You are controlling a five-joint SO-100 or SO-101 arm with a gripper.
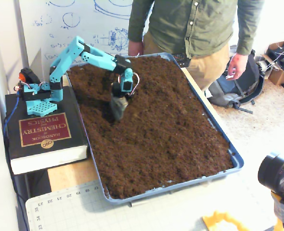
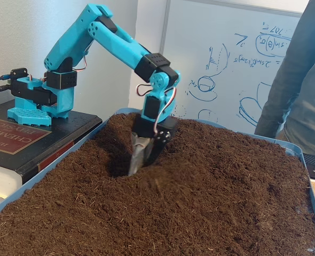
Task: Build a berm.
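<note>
Whiteboard sketches and a standing person point(image 1: 195, 29) form the background; on the table, a blue tray point(image 1: 236, 161) is filled with loose dark soil point(image 1: 171, 134). At its left in both fixed views, a turquoise arm point(image 2: 101, 37) is mounted on a thick book point(image 1: 43, 132) and reaches down into the soil. The gripper point(image 2: 138, 160) has its tip sunk in a darker hollow point(image 2: 117, 160); whether its fingers are apart or together cannot be told, since soil hides the ends. The berm point(image 2: 163, 160) shows only as a slight raised lip of crumbly soil just beside the hollow, on its right in the closer fixed view. Judged from this, the step in hand is pushing soil up out of the hollow. It would be done well by keeping the tip shallow, sweeping sideways toward the lip, and laying each push along one line so the ridge lengthens rather than spreads.
</note>
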